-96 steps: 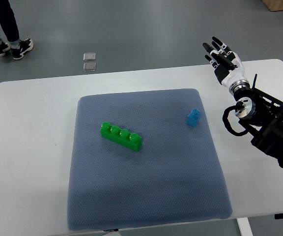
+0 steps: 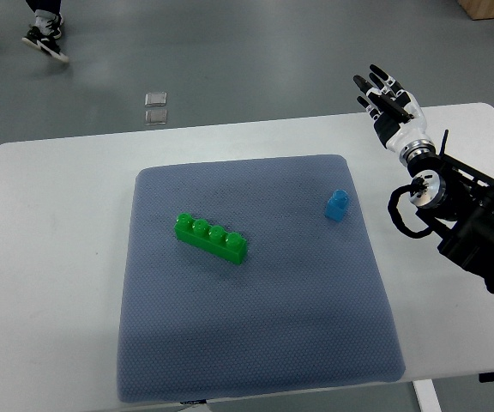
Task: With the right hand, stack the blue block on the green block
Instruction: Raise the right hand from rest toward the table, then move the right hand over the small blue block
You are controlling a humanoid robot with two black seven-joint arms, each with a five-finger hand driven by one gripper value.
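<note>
Top view: a white table (image 2: 50, 257) is seen to span nearly the full width of the frame, set on a grey floor (image 2: 256, 51). A grey-blue textured mat (image 2: 256, 343) is laid on the middle of the table and covers most of its depth. The right arm (image 2: 466, 215), black with exposed cabling, is seen entering from the right edge and lying over the right part of the table, beside the mat and not over it. The green block (image 2: 211, 238), a long four-stud brick, is found on the mat left of centre, lying at a slant with its left end farther from the robot. The right hand (image 2: 390, 107) is held above the far right corner of the table, with its fingers (image 2: 376, 81) extended and spread apart; nothing is held in it. The blue block (image 2: 337, 204), a small single-stud piece, is found upright on the mat near its right edge, well apart from the green block and clear of the hand. A person's shoe (image 2: 44, 41) is noted on the floor at the top left. Two small square plates (image 2: 156, 107) are set in the floor beyond the table's far edge.
</note>
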